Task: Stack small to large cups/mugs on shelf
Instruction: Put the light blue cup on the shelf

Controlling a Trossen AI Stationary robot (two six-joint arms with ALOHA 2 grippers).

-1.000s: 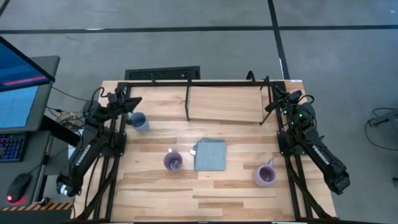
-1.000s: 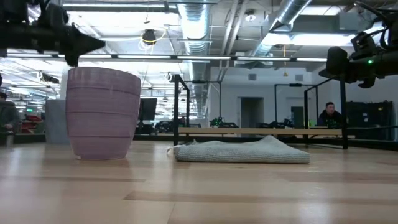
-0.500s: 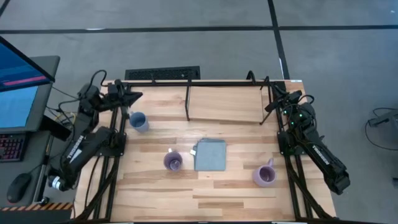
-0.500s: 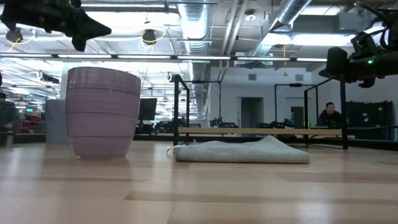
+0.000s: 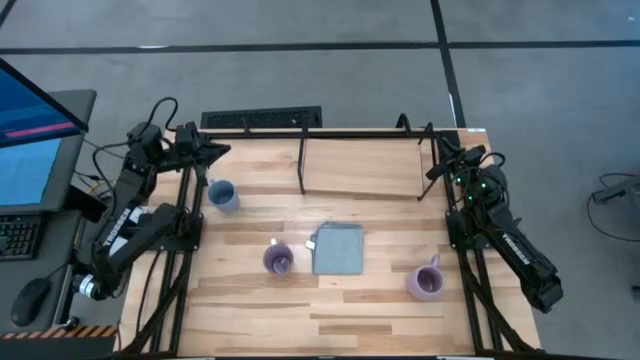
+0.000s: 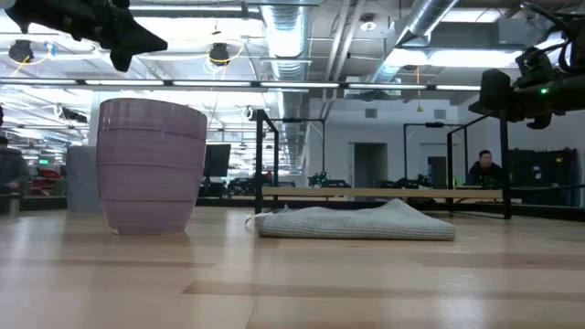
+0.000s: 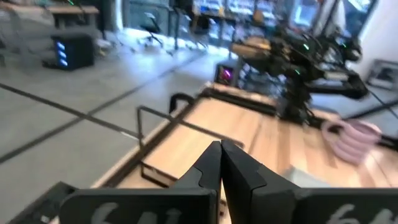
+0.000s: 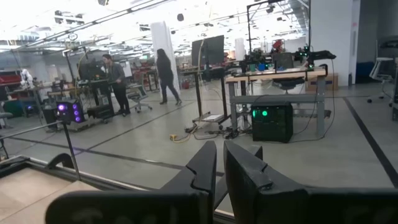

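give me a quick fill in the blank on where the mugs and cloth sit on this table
The blue mug stands nearest the ___ end effector.
The grey-blue cloth lies between the two ___ mugs.
The shelf holds ___ mugs.
The purple mug beside the cloth stands ___.

Missing words: left; purple; no; upright

Wooden table carries the shelf along its far edge, blue mug far left, one purple mug centre-left touching nothing, grey-blue cloth just right of it, second purple mug near right.
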